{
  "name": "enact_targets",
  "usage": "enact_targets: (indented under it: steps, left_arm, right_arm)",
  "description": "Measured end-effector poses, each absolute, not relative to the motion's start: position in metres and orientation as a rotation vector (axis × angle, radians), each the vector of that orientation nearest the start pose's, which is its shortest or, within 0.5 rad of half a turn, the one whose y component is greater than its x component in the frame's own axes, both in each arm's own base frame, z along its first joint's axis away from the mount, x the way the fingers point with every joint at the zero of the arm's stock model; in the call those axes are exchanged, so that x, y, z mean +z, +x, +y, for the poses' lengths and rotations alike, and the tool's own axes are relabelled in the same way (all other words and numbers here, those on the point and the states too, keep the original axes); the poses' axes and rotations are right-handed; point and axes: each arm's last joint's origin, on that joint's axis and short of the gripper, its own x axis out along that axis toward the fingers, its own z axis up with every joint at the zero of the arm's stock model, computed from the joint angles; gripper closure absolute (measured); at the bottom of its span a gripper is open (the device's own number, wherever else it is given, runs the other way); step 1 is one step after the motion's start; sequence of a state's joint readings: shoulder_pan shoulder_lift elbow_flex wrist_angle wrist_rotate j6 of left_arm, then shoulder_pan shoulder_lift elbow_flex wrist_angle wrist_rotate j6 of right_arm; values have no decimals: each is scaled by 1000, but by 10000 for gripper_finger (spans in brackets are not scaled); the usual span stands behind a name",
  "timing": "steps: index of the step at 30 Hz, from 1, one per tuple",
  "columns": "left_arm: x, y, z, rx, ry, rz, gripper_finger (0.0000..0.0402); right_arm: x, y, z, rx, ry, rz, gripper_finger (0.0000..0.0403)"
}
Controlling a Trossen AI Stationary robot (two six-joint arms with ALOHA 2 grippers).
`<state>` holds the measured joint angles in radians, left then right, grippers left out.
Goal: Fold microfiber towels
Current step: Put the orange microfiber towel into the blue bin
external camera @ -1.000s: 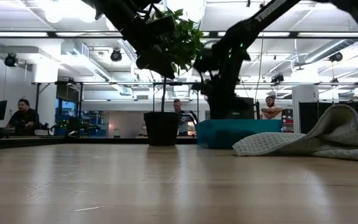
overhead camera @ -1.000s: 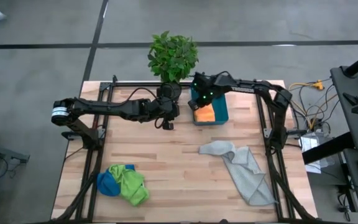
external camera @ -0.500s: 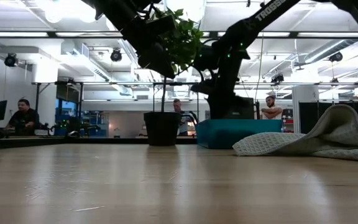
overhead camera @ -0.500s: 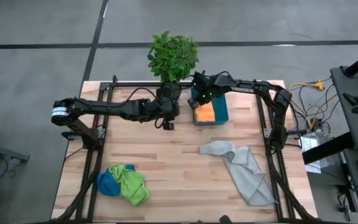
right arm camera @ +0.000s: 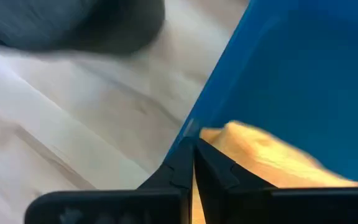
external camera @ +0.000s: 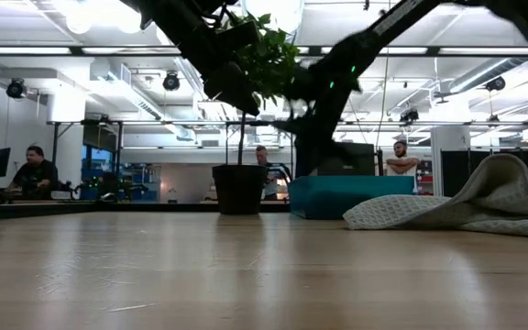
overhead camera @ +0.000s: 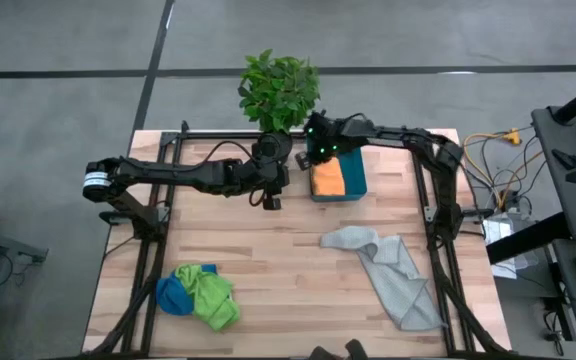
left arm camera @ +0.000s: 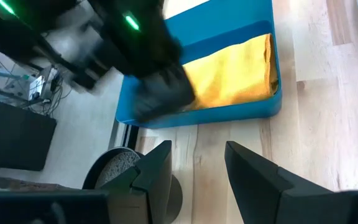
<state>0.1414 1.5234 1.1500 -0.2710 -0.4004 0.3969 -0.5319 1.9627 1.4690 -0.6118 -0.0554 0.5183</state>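
Compared with 1 second ago, the right arm's wrist has swung a little toward the plant end of the teal bin (overhead camera: 356, 176), so more of the orange towel (overhead camera: 329, 180) shows from above; nothing else on the counter (overhead camera: 288, 270) has shifted.

Largest to smallest: the wooden counter carries everything. 2 dark arms reach over its far half from opposite sides. The pale grey towel (overhead camera: 388, 268) lies crumpled and spread on the right side of the counter, well apart from both arms, so it looks not yet folded. The potted plant (overhead camera: 279, 90) stands at the far edge, just beside the bin. The bin sits at the far edge right of centre, and the orange towel lies inside it as a neat, flat pad, which suggests it is already folded and stored. The lime green towel (overhead camera: 211, 295) and the blue towel (overhead camera: 175, 294) lie bunched together, touching, near the front left corner, seemingly waiting their turn.

The right claw (right arm camera: 193, 163) hangs at the bin's left wall, fingers pressed together with nothing between them, just beside the orange towel; it probably has let the towel go. The left claw (left arm camera: 197, 165) hovers above the counter just beside the bin, fingers apart and empty, likely waiting. People in the room behind are visible in the low view, far off.
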Motion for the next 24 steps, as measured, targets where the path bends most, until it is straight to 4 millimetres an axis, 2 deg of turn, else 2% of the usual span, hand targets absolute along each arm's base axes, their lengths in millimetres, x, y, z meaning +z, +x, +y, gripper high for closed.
enact_targets:
  steps: [3,6,9,16,19,21,24]
  left_arm:
    - [277,328,58,389,457,744,265]
    - [277,328,58,393,447,741,265]
    - [278,329,58,407,414,723,265]
    - [279,329,58,409,407,708,265]
    - [279,329,58,409,407,708,265]
    - [279,329,58,409,407,708,265]
    - [279,329,58,409,407,708,265]
  right_arm:
    - [217,342,-202,-772,733,947,394]
    - [217,333,-199,-806,708,1017,394]
    - [208,330,-196,-810,717,1073,394]
    - [175,347,-193,-762,749,1112,394]
    - [169,350,-192,-756,759,1112,394]
    - [174,350,-193,-764,753,1096,394]
    - [192,345,-192,-789,722,1054,394]
